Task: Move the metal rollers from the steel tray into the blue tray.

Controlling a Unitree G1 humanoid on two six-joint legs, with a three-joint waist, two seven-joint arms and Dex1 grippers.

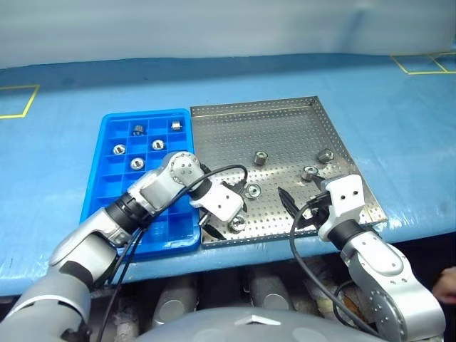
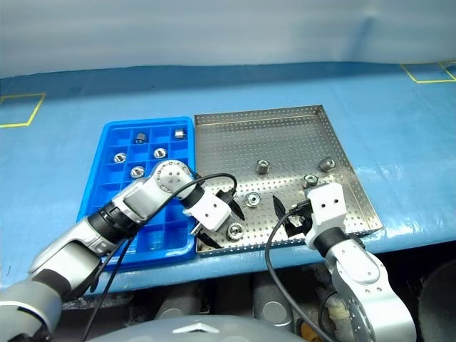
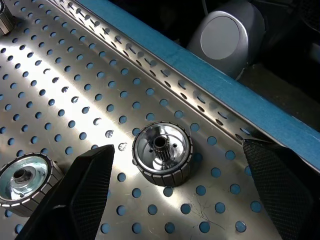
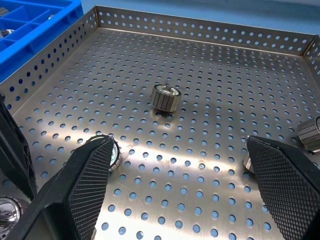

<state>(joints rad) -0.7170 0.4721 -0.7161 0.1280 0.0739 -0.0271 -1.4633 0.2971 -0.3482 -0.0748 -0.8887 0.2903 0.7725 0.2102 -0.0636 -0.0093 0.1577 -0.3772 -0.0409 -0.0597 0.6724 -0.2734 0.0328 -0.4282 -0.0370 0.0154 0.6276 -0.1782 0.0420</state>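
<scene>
Roughly, the scene is a blue-covered table (image 1: 64, 149) carrying the steel tray (image 1: 285, 125) with the blue tray (image 1: 100, 187) touching its left rim. Five metal rollers sit in cells at the blue tray's far end, one of them at (image 1: 120, 149); five more lie on the steel tray's perforated floor.

The left gripper (image 3: 177, 187) hangs over the steel tray's near-left corner, fingers spread wide, a roller (image 3: 162, 152) between them and nothing held. The right gripper (image 4: 192, 175) hovers low over the near-right part of the tray, fingers likewise apart and empty.

Judging the risk: that roller lies close to the near rim, so one finger could catch the rim on closing and knock the roller aside.

The left wrist view shows the roller's splined centre hole and a second roller (image 3: 22, 177) just beside one finger; the head views show the filled cells.
</scene>
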